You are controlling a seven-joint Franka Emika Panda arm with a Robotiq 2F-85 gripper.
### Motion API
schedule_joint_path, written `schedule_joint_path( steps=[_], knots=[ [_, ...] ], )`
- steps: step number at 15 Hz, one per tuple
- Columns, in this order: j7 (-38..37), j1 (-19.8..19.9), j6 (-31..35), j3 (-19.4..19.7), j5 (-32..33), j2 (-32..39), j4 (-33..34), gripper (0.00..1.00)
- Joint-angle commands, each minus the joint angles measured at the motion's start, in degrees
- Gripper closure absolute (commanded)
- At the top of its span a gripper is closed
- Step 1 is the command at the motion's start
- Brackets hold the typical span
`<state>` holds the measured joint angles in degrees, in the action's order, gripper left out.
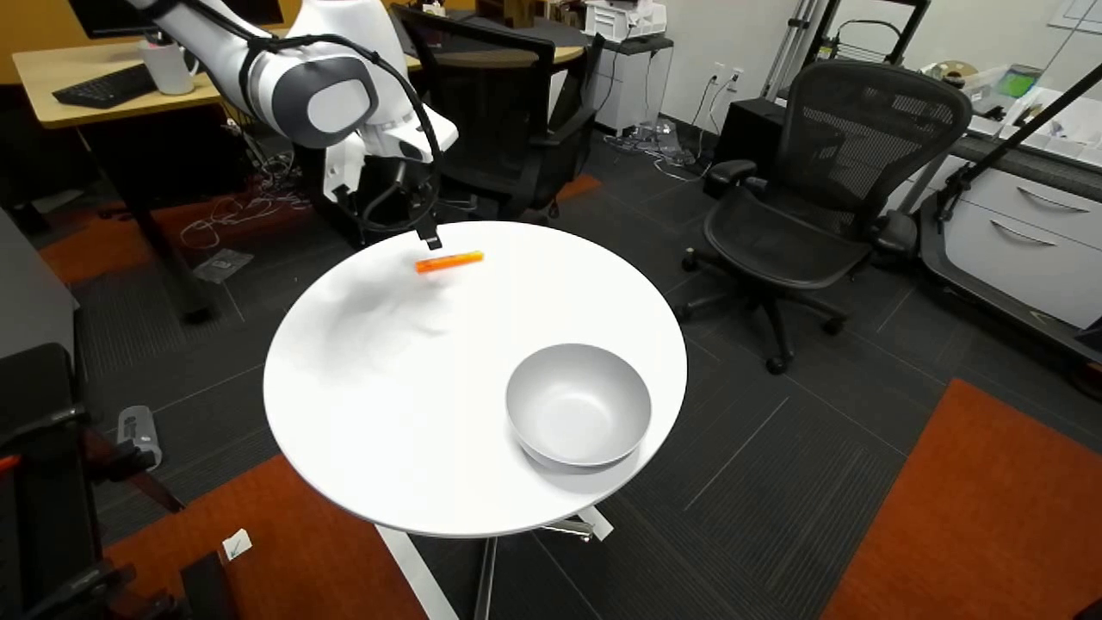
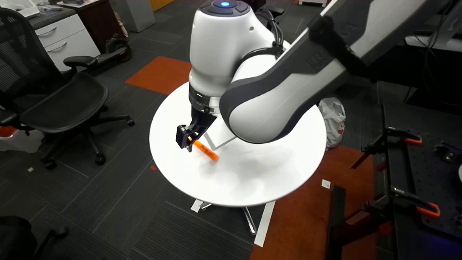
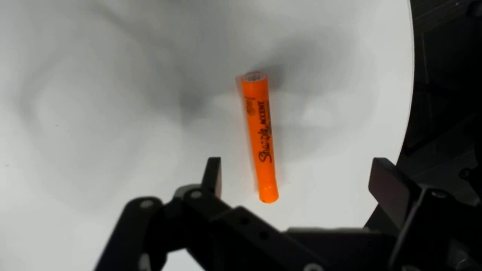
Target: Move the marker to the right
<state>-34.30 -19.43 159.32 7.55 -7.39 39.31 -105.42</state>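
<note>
Just inside the rim of the white table lies the marker, seen in the wrist view btwn the 2 fingers of the gripper, which stand wide apart w/ nothing held. Risk 1: it sits off-ctr, nearer the inboard finger; if you close as is, that finger prob. strikes first and may roll it rimward. Risk 2: the outboard finger overlaps the rim in that view, so your descent could clip the edge. Risk 3: gripping near the marker's end, approx. where the fingers line up, may let it swivel.
</note>
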Motion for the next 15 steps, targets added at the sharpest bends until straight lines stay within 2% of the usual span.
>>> schedule_joint_path(
  steps=[1, 15],
  knots=[
    [-4.16, -2.08, -1.31, 2.49, 2.23, 2.01, 2.59, 0.00],
    [-4.85, -1.60, -6.43, 3.43, 2.95, 7.18, 7.79, 0.00]
  ],
)
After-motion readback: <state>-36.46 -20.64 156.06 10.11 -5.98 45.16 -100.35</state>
